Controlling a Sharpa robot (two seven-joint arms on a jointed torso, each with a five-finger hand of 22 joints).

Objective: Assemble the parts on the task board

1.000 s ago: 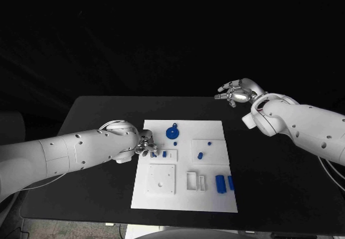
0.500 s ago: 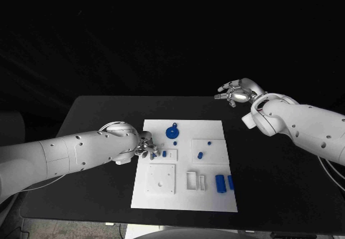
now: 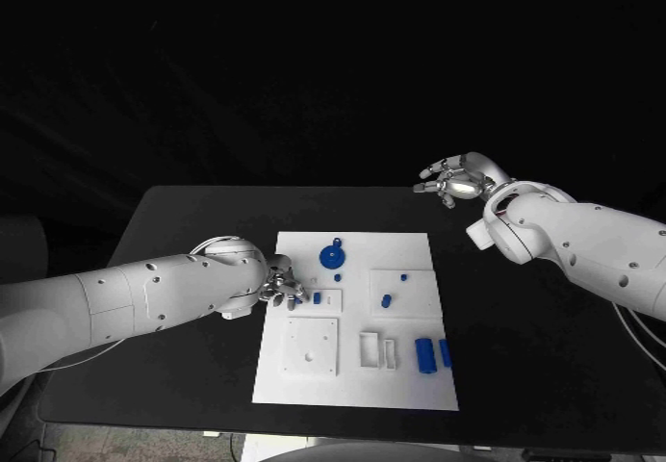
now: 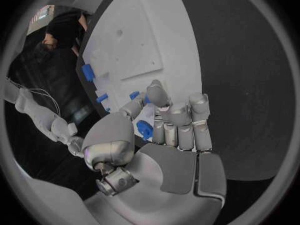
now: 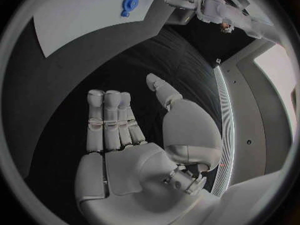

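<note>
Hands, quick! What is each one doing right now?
Left hand: at the board, fingers on a small blue part; a firm hold cannot be told.
Right hand: open, holding nothing, away from the board.

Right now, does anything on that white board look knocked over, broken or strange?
Nothing stands out. The task board lies flat and square on the black table, and the blue parts sit tidily on it. The left robot hand works at its edge; the right robot hand hovers apart, holding nothing.
</note>
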